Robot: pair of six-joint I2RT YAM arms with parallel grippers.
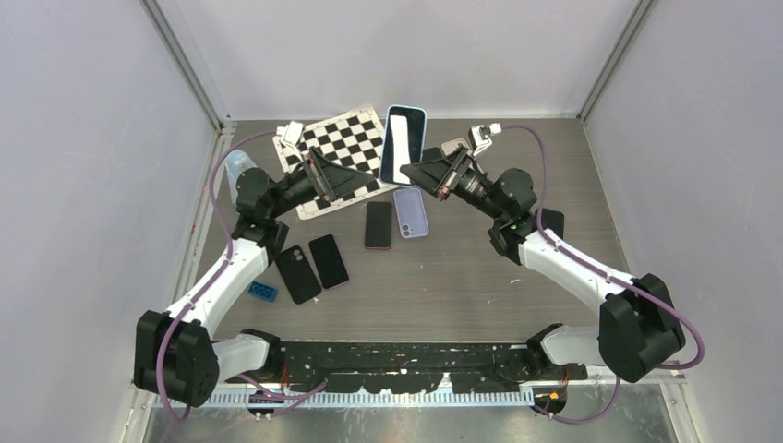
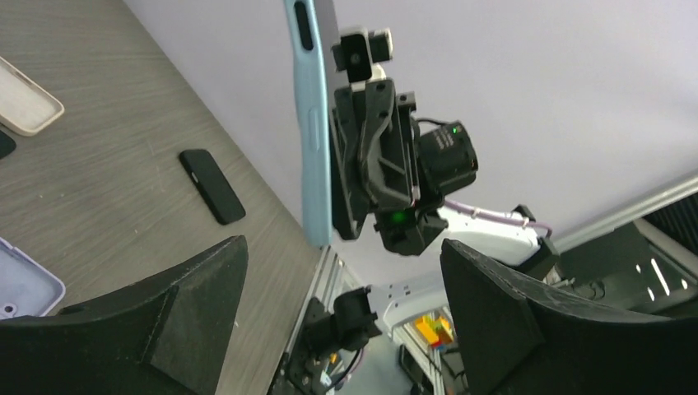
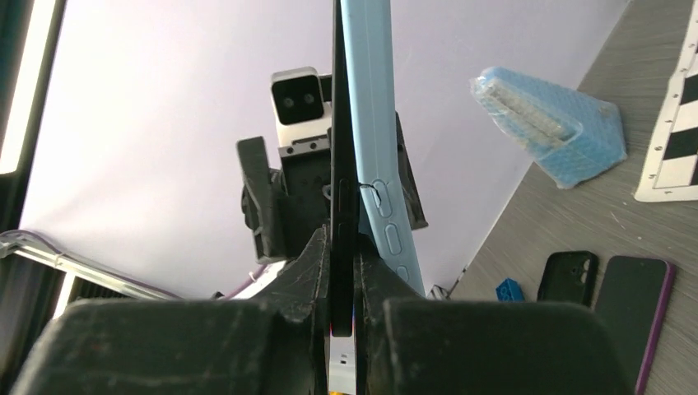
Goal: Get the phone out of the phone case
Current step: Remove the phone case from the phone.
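Grey wood-grain desk (image 1: 480, 277), bearing everything listed below.

Black-and-white checkerboard mat (image 1: 340, 152), flat at the far edge, left of centre.

Right gripper (image 3: 342, 255), clamped tight on one end of the phone (image 3: 337, 123); raised off the desk near the middle of the far edge.

Left gripper (image 2: 344, 247), jaws spread wide and holding nothing; above the mat's near edge, facing the raised phone.

Phone, black, screen toward the overhead camera, lifted clear of the desk.

Light-blue phone case (image 3: 372, 123), lying along the phone's back, with a thin gap showing between the two in the right wrist view.

Lilac case (image 1: 411, 212), flat near the desk's centre.

Black phone (image 1: 378, 224), just beside the lilac case, on its left.

Two dark handsets (image 1: 297, 274), side by side toward the left edge.

Blue bubble-wrap pouch (image 1: 238, 166), far left corner.

Beige case (image 1: 454, 145), near the far edge, partly hidden behind the right gripper.

Blue toy brick (image 1: 261, 292), close to the left edge.
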